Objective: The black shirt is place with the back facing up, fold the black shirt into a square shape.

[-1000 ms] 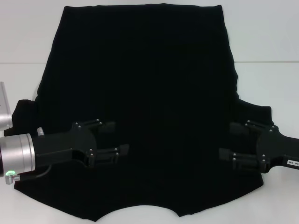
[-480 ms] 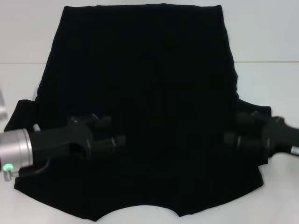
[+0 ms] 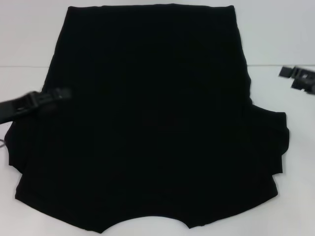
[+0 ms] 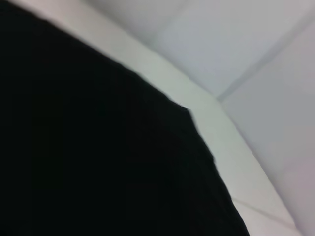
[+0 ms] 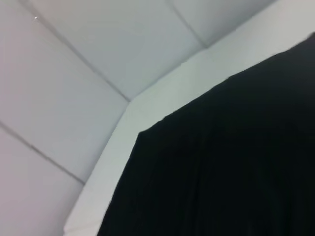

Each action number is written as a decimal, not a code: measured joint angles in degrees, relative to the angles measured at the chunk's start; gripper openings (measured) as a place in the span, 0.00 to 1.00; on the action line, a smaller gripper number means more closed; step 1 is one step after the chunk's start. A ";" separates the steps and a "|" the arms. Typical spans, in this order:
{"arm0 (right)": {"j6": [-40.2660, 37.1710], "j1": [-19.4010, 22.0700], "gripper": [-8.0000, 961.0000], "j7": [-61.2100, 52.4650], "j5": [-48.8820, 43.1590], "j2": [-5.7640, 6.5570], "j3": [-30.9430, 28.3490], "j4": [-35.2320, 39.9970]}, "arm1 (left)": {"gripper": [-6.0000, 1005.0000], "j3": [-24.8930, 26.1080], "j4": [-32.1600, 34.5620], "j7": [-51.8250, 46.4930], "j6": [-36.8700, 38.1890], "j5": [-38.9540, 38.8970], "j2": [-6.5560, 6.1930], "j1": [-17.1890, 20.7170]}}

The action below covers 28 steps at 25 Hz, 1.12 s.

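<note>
1. The black shirt point(image 3: 147, 118) lies spread flat on the white table point(image 3: 295, 162) and fills most of the head view. The side facing up is plain; no lettering shows.
2. Its straight hem edge lies at 12 o'clock, at the far side of the table. The curved neckline cut-out lies at 6 o'clock, at the near edge of the view.
3. The sleeves project at roughly 4 o'clock and 8 o'clock. The sleeve at 4 o'clock shows a rippled outer edge.
4. The left gripper point(image 3: 61, 94) sits at 9 o'clock, over the shirt's left edge. It appears blurred. Whether its fingers are wide, narrow or holding fabric cannot be told.
5. The right gripper point(image 3: 299, 78) sits at about 2 o'clock, over bare table and apart from the shirt's right edge. It holds nothing visible. Its finger spacing cannot be told, since only part of it is in view at the frame edge.
6. The left wrist view shows the black shirt point(image 4: 88, 157) with one corner of it against the white table point(image 4: 221, 137). The pale wall panels point(image 4: 236, 44) stand beyond.
7. The right wrist view shows the shirt point(image 5: 221, 167) with one corner lying on the table point(image 5: 118, 162). The same pale wall panels point(image 5: 74, 59) stand behind it.
8. Neither wrist view shows that arm's own fingers.
</note>
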<state>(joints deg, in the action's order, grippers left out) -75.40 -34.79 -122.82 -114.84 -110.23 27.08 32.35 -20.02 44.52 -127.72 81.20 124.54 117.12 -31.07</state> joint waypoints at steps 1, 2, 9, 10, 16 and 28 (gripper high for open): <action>-0.02 -0.48 0.92 -3.60 -0.31 1.24 0.52 0.09 | 0.71 0.53 0.95 -4.35 0.54 1.45 -0.46 0.08; -0.01 -0.91 0.92 -6.15 -0.78 2.38 1.00 0.18 | 0.71 1.20 1.82 -8.46 1.46 3.41 -1.03 0.06; -0.84 -4.15 0.92 -15.74 -9.30 8.66 3.41 0.72 | 0.68 7.31 6.78 -13.89 9.24 14.15 -3.32 -0.97; -1.41 -4.35 0.92 -16.01 -10.17 8.81 3.42 1.23 | 0.68 7.60 7.55 -14.29 9.57 14.87 -3.50 -0.81; -2.32 -4.41 0.92 -16.21 -10.75 8.50 3.42 3.11 | 0.63 8.34 10.19 -14.28 7.01 22.63 -4.06 -0.59; -3.86 -4.32 0.92 -16.26 -10.58 8.58 3.07 3.03 | 0.56 4.00 9.65 -14.55 1.68 30.31 -3.56 -1.61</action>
<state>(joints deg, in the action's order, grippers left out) -79.26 -39.11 -139.08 -125.42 -101.65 30.15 35.38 -16.03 54.17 -142.27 82.88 154.84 113.56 -32.68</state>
